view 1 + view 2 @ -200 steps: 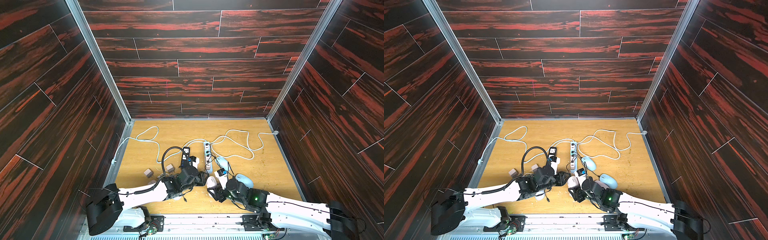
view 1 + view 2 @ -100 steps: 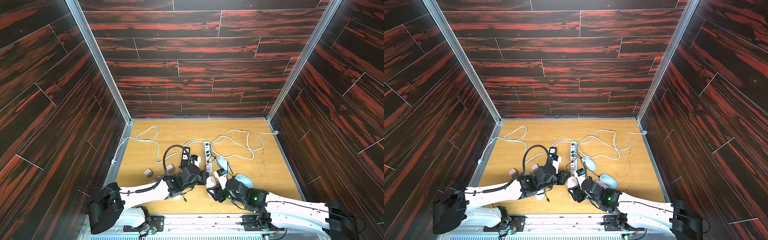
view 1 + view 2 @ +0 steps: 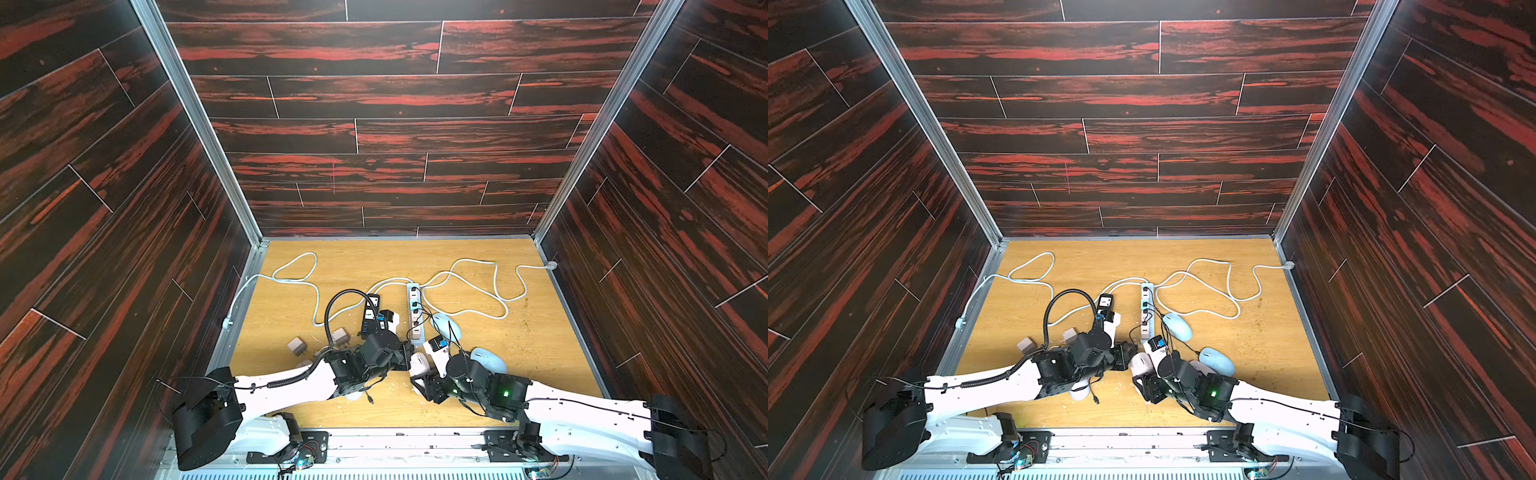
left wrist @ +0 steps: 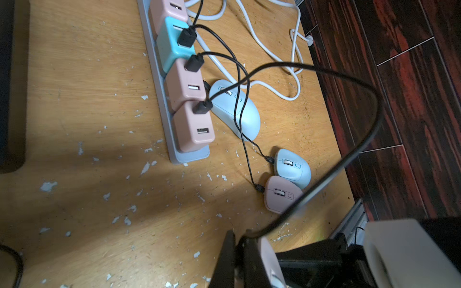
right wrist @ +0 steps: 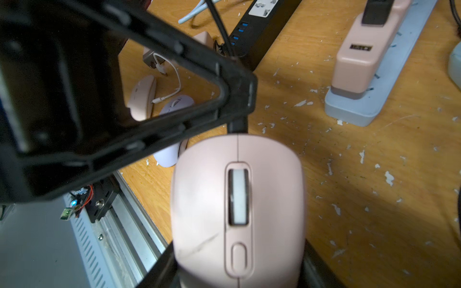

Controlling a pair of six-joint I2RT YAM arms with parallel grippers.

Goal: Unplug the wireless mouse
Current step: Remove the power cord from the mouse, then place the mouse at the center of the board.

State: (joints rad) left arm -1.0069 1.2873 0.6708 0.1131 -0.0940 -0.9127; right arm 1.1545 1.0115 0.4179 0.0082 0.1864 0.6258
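Plug (image 5: 237,127) of mouse (image 5: 237,212) in left gripper (image 5: 239,104)

"Where is there room to get through?"

"On the right. The table (image 3: 557,345) is bare past the blue mouse (image 3: 446,326) and the second blue mouse (image 3: 490,359). The far middle is bare too."

"And the front middle?"

"Blocked. The right pincer (image 3: 420,370) holds a pink mouse (image 5: 237,199), and the left pincer (image 5: 238,99) pinches the black cord (image 4: 349,159) right at its nose. That cord arcs up over the mice."

"Behind them?"

"The pale plug bar (image 3: 414,316) and black plug bar (image 3: 371,311) leave one thin lane. White cords (image 3: 494,291) loop beyond. A grey plug block (image 3: 296,345) sits on the left."
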